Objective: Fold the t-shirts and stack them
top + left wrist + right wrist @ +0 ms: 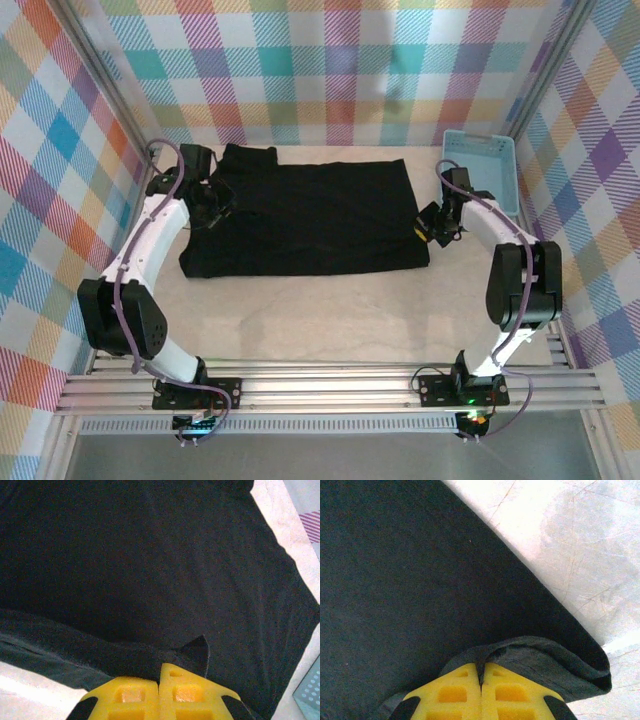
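A plain black t-shirt (310, 215) lies spread flat across the middle of the table, folded into a wide rectangle. My left gripper (212, 205) sits at the shirt's left edge, and its yellow jaws are shut on a pinch of black cloth (197, 652). My right gripper (432, 228) is at the shirt's right edge, shut on a raised fold of the hem (540, 655). The shirt's edge (555, 610) runs diagonally against the pale table in the right wrist view.
A light-blue plastic basket (482, 170) stands at the back right, close behind the right arm; its corner (309, 690) shows in the left wrist view. Plaid walls enclose the table on three sides. Bare tabletop (330, 310) lies in front of the shirt.
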Tool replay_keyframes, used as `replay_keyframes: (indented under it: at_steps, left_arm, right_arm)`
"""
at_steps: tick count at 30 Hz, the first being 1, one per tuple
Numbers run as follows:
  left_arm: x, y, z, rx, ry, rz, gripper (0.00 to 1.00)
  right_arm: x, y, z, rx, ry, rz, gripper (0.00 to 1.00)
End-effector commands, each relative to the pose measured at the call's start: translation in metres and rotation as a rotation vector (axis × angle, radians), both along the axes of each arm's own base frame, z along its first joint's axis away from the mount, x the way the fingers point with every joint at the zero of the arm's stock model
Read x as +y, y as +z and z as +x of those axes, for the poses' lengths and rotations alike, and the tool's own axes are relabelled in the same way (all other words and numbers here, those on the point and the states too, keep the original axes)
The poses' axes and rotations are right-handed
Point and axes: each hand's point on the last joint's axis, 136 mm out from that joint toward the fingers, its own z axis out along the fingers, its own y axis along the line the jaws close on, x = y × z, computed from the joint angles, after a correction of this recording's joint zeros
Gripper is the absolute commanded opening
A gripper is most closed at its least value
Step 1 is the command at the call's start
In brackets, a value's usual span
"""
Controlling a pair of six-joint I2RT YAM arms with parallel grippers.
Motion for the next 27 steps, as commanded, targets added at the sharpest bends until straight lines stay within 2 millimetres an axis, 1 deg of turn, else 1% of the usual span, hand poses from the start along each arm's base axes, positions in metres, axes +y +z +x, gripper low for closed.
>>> replay_keyframes:
  at_steps: [1, 9, 15, 27]
  left_arm:
    - [0.002, 0.007, 0.015, -0.035, -0.036, -0.003, 0.0]
    - [0.006, -0.003, 0.032, -0.023, -0.059, 0.003, 0.0]
    - [0.011, -0.013, 0.04, -0.003, -0.05, 0.009, 0.0]
    - [0.02, -0.022, 0.058, 0.0, -0.032, 0.018, 0.0]
  right_arm:
    - [-0.006, -0.002, 0.003, 0.017, -0.014, -0.017, 0.0]
    - [-0.008, -0.004, 0.014, 0.01, -0.004, -0.035, 0.0]
    - [-0.008, -0.005, 0.021, 0.014, 0.003, -0.044, 0.0]
    - [-0.011, -0.009, 0.032, 0.026, 0.004, -0.056, 0.0]
